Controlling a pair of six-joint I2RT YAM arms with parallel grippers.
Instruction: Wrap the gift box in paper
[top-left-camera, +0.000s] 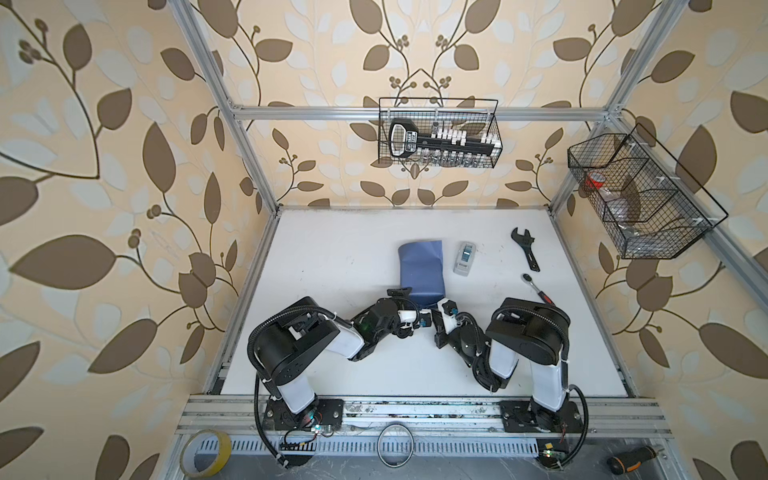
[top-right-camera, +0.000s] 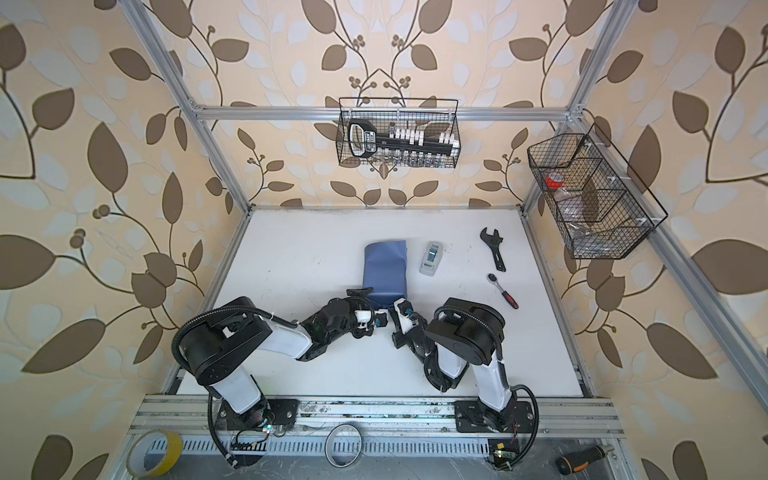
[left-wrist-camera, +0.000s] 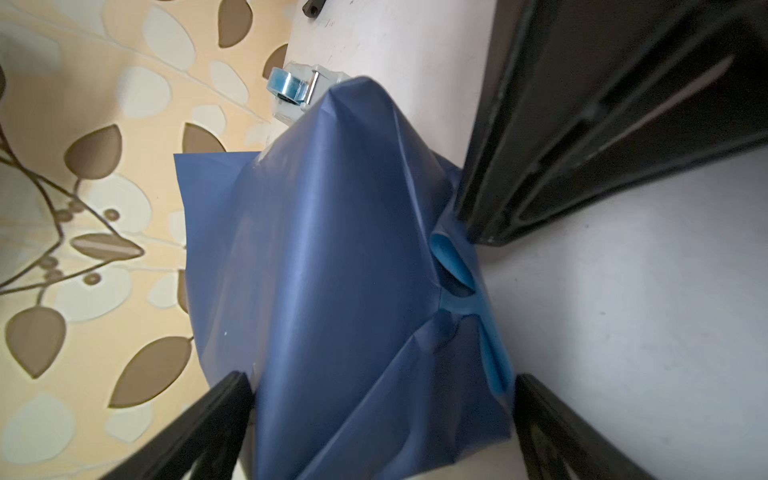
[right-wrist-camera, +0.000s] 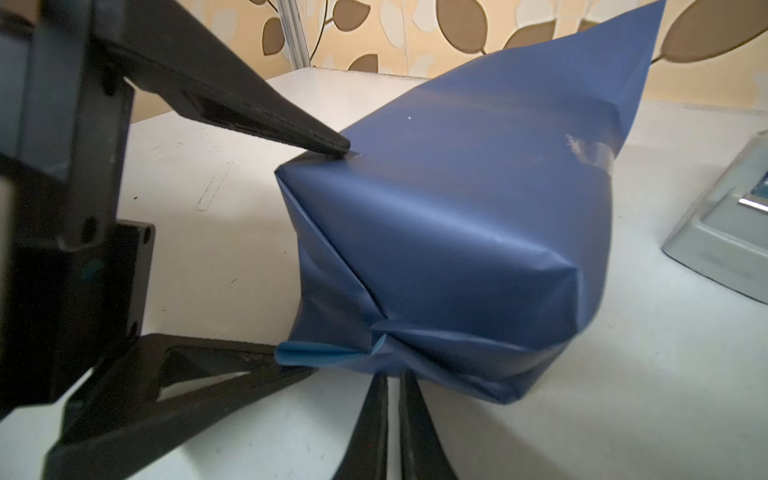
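Observation:
The paper (top-left-camera: 419, 266) (top-right-camera: 384, 268), slate-blue side out, is folded into a parcel in the middle of the table. The gift box is hidden inside it. My left gripper (top-left-camera: 409, 301) (left-wrist-camera: 382, 380) is open and straddles the parcel's near end; one of its fingers (right-wrist-camera: 249, 120) touches the top corner. At the same end, my right gripper (right-wrist-camera: 392, 374) (top-left-camera: 436, 306) is shut. Its tips reach under the bottom fold, where the light-blue face (right-wrist-camera: 307, 353) curls out. Whether paper is pinched between them I cannot tell.
A grey-white tape dispenser (top-left-camera: 464, 258) (right-wrist-camera: 727, 241) lies just right of the parcel. Farther right lie a black wrench (top-left-camera: 525, 249) and a ratchet (top-left-camera: 538, 289). Wire baskets (top-left-camera: 440, 133) (top-left-camera: 640, 195) hang on the back and right frame. The paper's far end (right-wrist-camera: 623, 50) sticks up loose.

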